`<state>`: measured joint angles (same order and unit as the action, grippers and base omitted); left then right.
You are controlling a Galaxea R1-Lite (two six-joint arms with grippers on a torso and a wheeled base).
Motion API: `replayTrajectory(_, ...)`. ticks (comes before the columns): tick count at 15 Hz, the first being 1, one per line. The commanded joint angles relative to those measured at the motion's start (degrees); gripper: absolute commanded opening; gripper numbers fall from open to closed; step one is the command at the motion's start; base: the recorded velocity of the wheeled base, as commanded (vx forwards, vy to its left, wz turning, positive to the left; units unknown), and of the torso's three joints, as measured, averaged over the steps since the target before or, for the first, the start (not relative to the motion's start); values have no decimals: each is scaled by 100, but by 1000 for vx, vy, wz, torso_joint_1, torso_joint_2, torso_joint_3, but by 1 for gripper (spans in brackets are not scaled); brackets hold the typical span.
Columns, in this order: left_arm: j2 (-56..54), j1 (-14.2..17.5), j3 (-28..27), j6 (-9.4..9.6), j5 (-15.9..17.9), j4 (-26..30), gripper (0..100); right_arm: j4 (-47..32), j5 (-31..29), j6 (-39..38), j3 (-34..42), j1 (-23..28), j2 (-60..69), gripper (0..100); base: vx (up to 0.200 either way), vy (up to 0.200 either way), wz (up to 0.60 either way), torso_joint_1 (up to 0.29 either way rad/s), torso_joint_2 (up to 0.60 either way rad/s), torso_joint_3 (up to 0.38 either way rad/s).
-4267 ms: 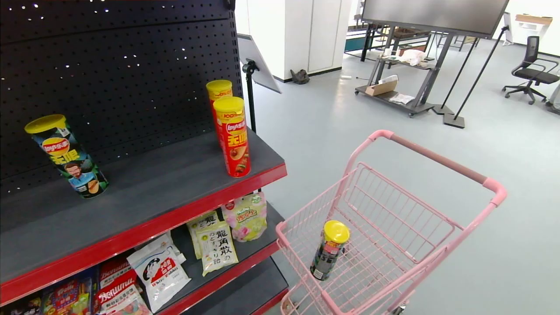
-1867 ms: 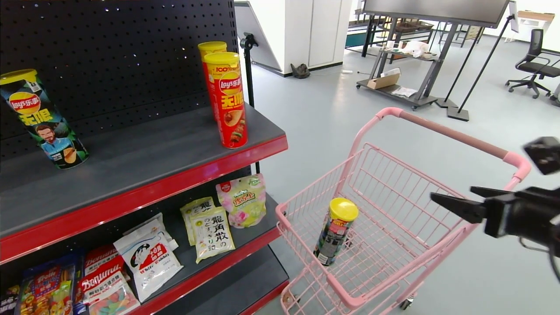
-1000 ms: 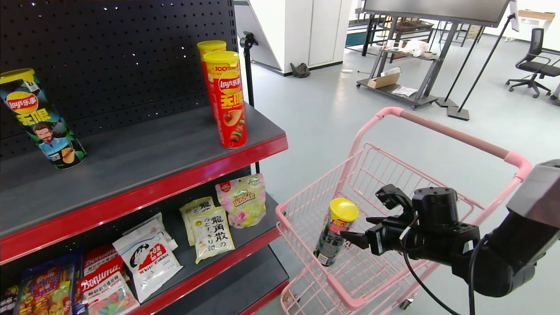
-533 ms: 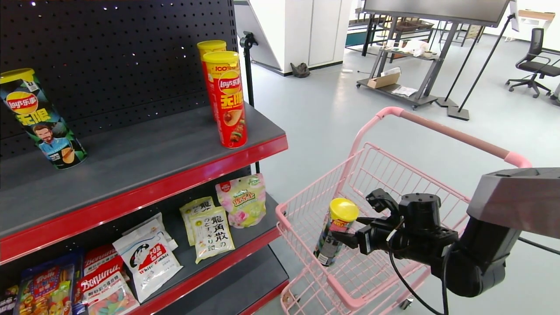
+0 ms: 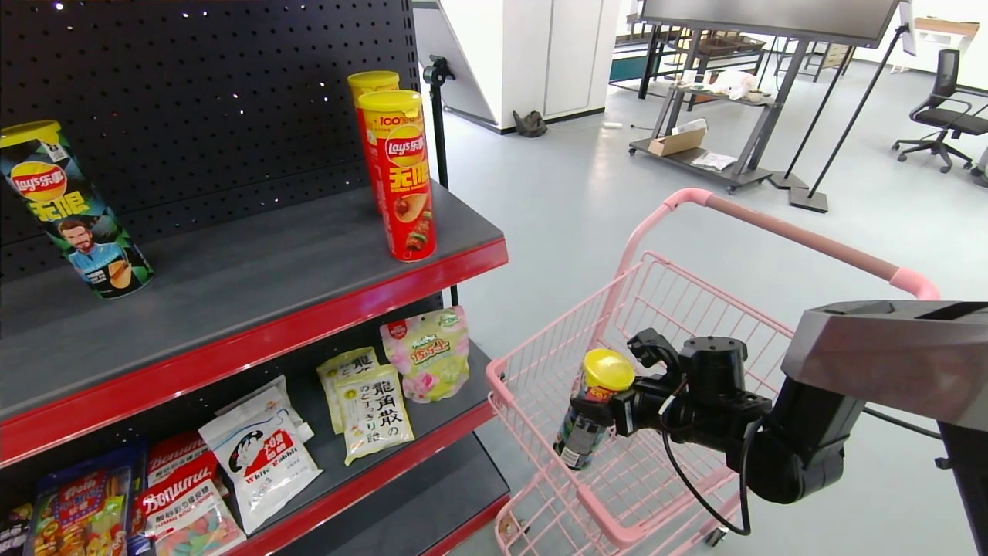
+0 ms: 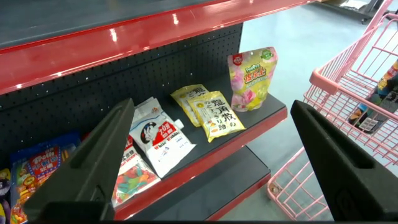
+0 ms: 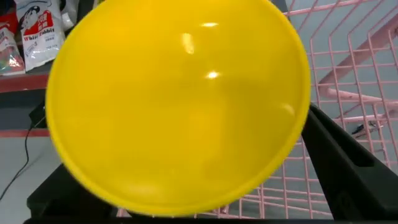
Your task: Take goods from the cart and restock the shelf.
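The can (image 5: pixel 577 432) stood slightly tilted inside the cart (image 5: pixel 779 232), by the cart wall nearest the shelf (image 5: pixel 309 309). The right gripper (image 5: pixel 621 382) was inside the cart at the can's top, its fingers spread wide on either side of it. The left gripper (image 6: pixel 211 106) hung outside the cart, its fingers wide apart and holding nothing.

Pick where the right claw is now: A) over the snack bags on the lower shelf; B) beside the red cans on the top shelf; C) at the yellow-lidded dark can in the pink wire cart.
C: the right claw is at the yellow-lidded dark can inside the pink wire cart.
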<state>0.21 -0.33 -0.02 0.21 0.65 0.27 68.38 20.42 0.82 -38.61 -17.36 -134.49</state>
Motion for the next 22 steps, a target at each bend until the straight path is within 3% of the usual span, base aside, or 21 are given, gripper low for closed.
replayTrajectory(1,-3,-2,-6,6,-3,0,100,62,-3,15,-77,-13,-183,0,0,0,0,0,0,0)
replayTrajectory(6,-3,-2,-6,6,-3,0,100,536,-126,6,-59,-31,-429,0,0,0,0,0,0,0)
replayTrajectory(8,-3,-2,-6,6,-3,0,100,642,-671,24,29,-66,-113,0,0,0,0,0,0,0)
replayTrajectory(10,-3,-2,-6,6,-3,0,100,536,-908,24,55,-215,476,0,0,0,0,0,0,0)
replayTrajectory(12,-3,-2,-6,6,6,0,100,-105,-1409,24,-24,-417,1425,0,0,0,0,0,0,0)
replayTrajectory(14,-3,-2,2,6,-3,0,100,-1318,-1919,77,-376,-558,2717,0,0,0,0,0,0,0)
replayTrajectory(18,-3,-2,-6,6,6,0,100,-2496,-2517,402,-402,-576,4334,0,0,0,0,0,0,0)
replayTrajectory(20,6,-2,-6,6,6,0,100,-5106,-3026,762,-358,-470,6391,0,0,0,0,0,0,0)
replayTrajectory(22,6,-2,-6,6,6,0,100,-6829,-3545,718,-463,-250,7622,0,0,0,0,0,0,0)
